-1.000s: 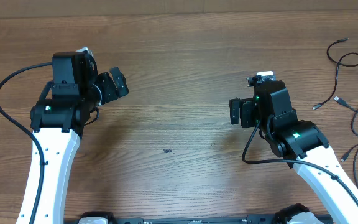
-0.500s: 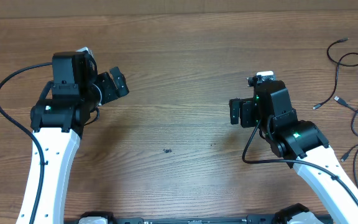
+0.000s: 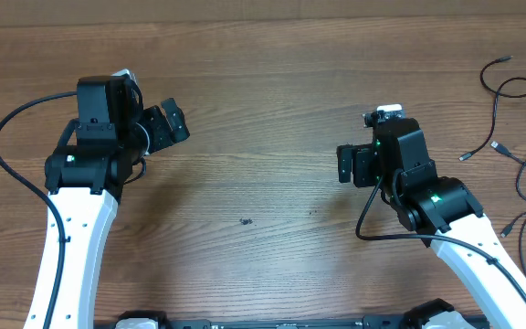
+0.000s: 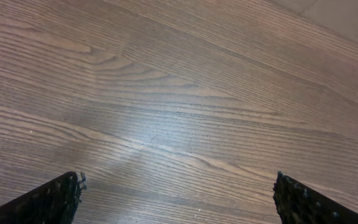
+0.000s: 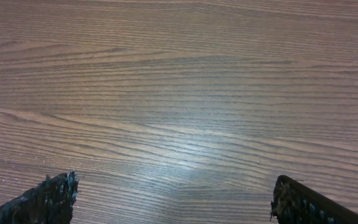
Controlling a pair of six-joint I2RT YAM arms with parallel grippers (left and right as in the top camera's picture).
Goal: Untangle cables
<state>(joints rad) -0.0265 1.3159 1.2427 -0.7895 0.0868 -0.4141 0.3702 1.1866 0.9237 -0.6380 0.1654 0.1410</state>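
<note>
Left gripper point(image 3: 166, 125) hangs over the left side of the wooden table point(image 3: 263, 73), jaws spread wide with nothing between them, just bare wood under it in the wrist view. Right gripper point(image 3: 347, 164) is a bit right of the middle, same deal: wide open and holding nothing. The cables point(image 3: 497, 145) are way off at the far right edge, thin black cords in loose curls with little plug ends, well apart from both grippers.
</note>
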